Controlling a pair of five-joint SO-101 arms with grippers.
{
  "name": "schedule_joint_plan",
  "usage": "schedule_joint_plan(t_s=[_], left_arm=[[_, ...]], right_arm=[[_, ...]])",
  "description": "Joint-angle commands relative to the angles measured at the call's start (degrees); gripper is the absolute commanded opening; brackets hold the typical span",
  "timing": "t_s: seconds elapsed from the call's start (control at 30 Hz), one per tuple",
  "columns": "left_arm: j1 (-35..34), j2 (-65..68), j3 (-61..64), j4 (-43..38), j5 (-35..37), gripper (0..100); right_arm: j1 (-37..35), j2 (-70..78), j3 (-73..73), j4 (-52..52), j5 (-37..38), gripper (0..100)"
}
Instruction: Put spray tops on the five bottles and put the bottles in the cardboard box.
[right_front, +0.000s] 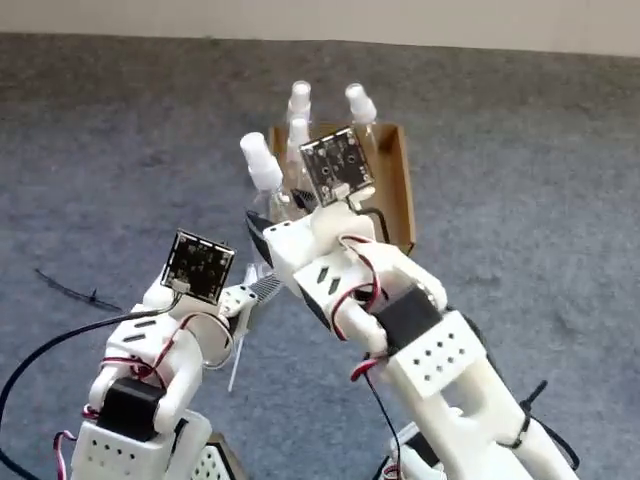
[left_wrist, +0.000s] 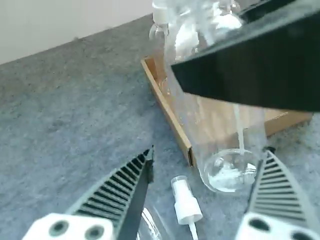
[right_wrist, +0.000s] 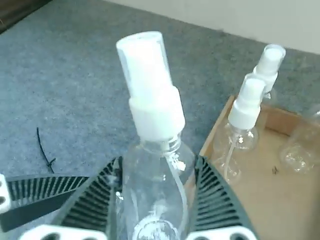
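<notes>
**Three capped clear bottles (right_front: 360, 105) boxed, one held**

My right gripper (right_wrist: 157, 175) clamps a clear plastic bottle with white spray top (right_wrist: 150, 100) just beside the brown cardboard box (right_front: 398, 175) holding those three. I should lift its base over the wall, then lower it upright. My left gripper (left_wrist: 209, 157) gapes above a loose white spray top (left_wrist: 185, 202).

High view looks down from behind; close wrist views share the cardboard box (left_wrist: 169, 116) (right_wrist: 260, 200).
</notes>
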Motion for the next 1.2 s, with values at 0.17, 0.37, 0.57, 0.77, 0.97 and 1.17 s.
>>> schedule_joint_plan(t_s=[0.17, 0.37, 0.57, 0.77, 0.97, 1.17], left_arm=[[-0.92, -0.4, -0.04, -1.49, -0.26, 29], [-0.57, -0.66, 0.04, -1.41, -0.26, 29], [-1.01, -0.66, 0.13, -1.41, -0.35, 29], [-1.01, -0.66, 1.63, -1.85, -0.35, 29], [-1.01, -0.66, 1.54, -1.85, -0.35, 29], [-1.01, -0.66, 1.54, -1.85, -0.44, 29]], right_arm=[[2.42, -7.16, -3.91, 3.82, -0.26, 1.0], [14.46, -4.26, -4.09, 0.04, 4.31, 0.5], [22.02, 1.01, 0.48, -12.79, 4.4, 0.5], [22.55, 5.32, 10.68, -29.23, 4.48, 0.5], [23.43, 10.95, 14.11, -39.08, 8.0, 0.5], [23.78, 16.75, 14.2, -42.86, 8.97, 0.5]])
